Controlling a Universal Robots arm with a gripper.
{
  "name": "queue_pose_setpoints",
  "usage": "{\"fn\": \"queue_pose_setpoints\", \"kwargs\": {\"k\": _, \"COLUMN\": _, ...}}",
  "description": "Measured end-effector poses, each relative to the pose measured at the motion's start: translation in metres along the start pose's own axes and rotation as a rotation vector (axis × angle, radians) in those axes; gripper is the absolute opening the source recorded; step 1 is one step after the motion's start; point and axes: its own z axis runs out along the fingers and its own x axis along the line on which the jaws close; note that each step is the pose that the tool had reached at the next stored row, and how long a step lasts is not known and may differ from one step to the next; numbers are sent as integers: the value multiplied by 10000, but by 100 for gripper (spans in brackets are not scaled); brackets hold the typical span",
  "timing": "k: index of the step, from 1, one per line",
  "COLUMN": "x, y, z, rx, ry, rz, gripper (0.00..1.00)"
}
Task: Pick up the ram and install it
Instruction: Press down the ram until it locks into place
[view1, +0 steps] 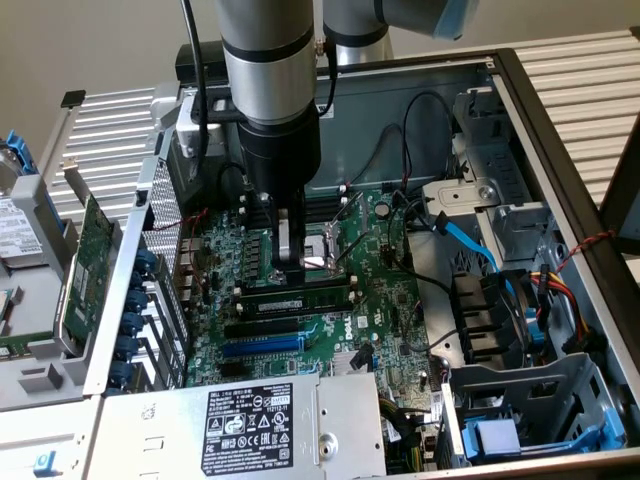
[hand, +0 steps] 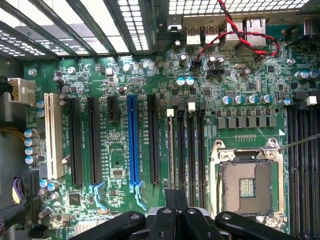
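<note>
The ram (view1: 296, 299) is a long dark stick with a white label. It stands on edge in a memory slot of the green motherboard (view1: 385, 300), inside the open computer case. My gripper (view1: 290, 266) hangs straight down from the arm, shut and empty, its tips just above the middle of the stick. Whether they touch it I cannot tell. In the wrist view the shut fingers (hand: 176, 210) point along the row of black memory slots (hand: 192, 150), and the ram (hand: 172, 150) shows edge-on in the slot nearest the expansion slots.
The open CPU socket (view1: 322, 252) (hand: 247, 182) lies right beside the memory slots. A power supply (view1: 265, 420) with a label covers the near side. Blue cable (view1: 468, 240), fan (view1: 505, 315) and drive cage crowd the exterior view's right. A green expansion card (view1: 85, 265) lies outside the case.
</note>
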Motion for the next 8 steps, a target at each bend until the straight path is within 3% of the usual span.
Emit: {"fn": "queue_pose_setpoints", "kwargs": {"k": 8, "x": 0, "y": 0, "z": 0, "rx": -18, "ry": 51, "rz": 887, "gripper": 11}}
